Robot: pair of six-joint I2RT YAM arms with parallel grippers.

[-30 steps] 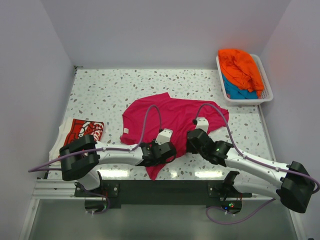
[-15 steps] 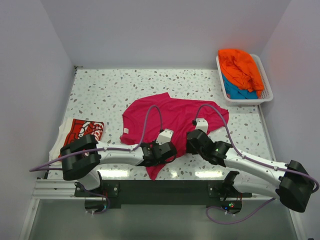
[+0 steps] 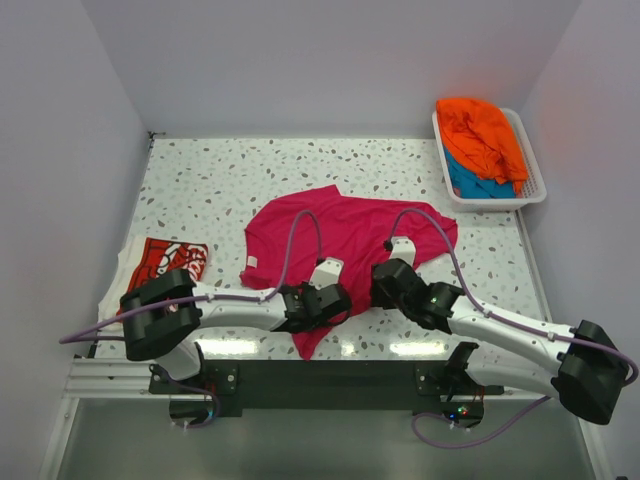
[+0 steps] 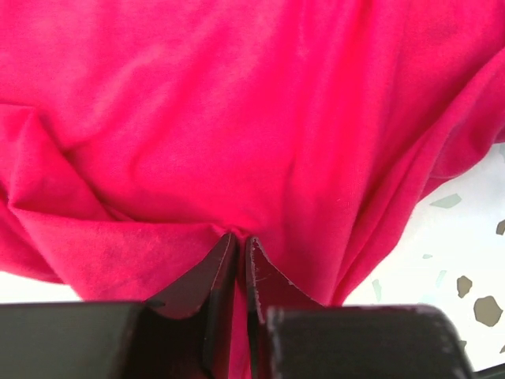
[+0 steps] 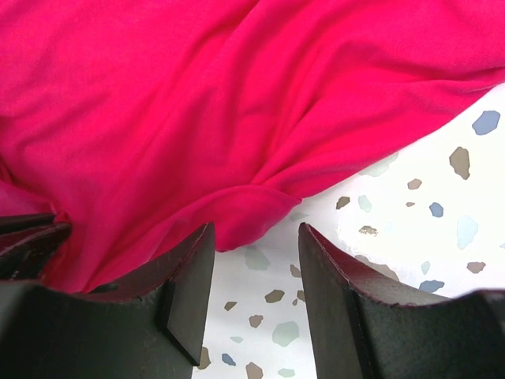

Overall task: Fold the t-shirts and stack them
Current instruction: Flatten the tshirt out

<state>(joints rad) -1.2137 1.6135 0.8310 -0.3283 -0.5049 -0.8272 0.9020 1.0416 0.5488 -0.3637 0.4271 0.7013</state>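
Observation:
A magenta-pink t-shirt (image 3: 345,228) lies rumpled at the table's middle, its near end trailing to the front edge. My left gripper (image 4: 239,239) is shut on a fold of the pink t-shirt (image 4: 260,118) at that near end. My right gripper (image 5: 256,233) stands open just over the shirt's near hem (image 5: 252,213), speckled table showing between its fingers. In the top view the right gripper (image 3: 385,283) sits a little right of the left gripper (image 3: 322,296). A red t-shirt with white lettering (image 3: 167,262) lies folded at the front left. Orange (image 3: 483,132) and teal-blue (image 3: 472,183) t-shirts fill the basket.
The white slatted basket (image 3: 534,187) stands at the back right corner. Grey walls close in the table on three sides. Purple cables arch from both wrists over the pink shirt. Bare speckled tabletop (image 3: 250,170) shows behind the shirt.
The left gripper's jaws have closed onto the pink cloth. The right gripper has shifted very slightly; the shirt lies as before.

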